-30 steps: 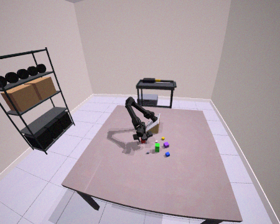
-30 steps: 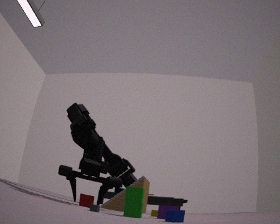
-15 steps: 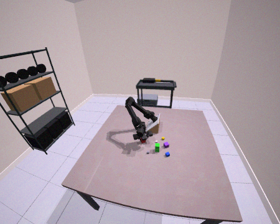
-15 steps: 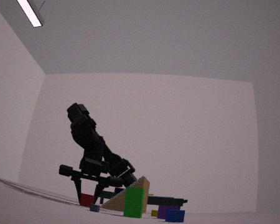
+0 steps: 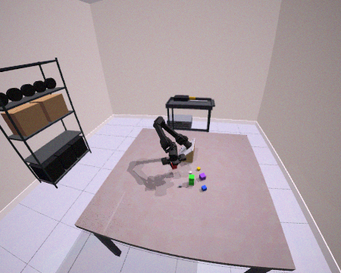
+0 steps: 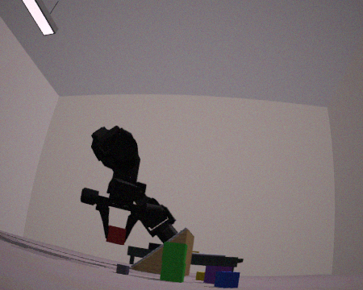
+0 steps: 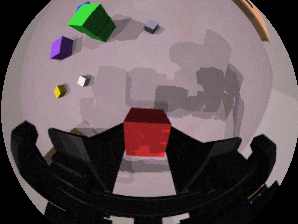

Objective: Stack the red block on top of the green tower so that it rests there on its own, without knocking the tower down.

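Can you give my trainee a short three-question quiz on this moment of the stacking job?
1. True or false: the red block sits on the table.
2. What do the gripper fingers hold?
A. purple block
B. red block
C. nothing
3. Fill in: the tower that the block must go on is ____ in colour.

Key:
1. False; it is lifted off the table.
2. B
3. green
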Robot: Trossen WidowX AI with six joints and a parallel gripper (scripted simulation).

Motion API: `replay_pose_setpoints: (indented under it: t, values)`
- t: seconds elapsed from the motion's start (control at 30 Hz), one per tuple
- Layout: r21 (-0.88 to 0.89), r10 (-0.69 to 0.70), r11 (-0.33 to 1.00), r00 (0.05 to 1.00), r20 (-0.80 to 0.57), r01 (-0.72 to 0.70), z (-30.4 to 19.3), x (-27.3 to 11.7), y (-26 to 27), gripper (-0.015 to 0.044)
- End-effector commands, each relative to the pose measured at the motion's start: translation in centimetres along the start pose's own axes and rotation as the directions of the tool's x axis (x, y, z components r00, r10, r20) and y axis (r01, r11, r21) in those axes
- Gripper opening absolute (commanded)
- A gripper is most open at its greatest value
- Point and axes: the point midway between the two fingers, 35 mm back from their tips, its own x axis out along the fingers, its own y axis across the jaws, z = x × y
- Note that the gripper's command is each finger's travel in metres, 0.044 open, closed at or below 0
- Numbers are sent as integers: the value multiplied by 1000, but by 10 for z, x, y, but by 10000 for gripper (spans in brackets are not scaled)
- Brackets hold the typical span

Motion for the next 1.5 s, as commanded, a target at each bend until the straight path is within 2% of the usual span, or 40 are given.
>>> replay_pose_setpoints:
  t: [0.0,0.3,0.6,1.47]
  values:
    - [10,0,1000,1000,8,-1,1,-19,-1,0]
    - [9,1,1000,1000,8,-2,1,-57,-1,0]
    - [9,2,1000,1000,8,-2,4,-58,0,0]
    - [8,10,1000,1000,22,-10,109,-66,58,0]
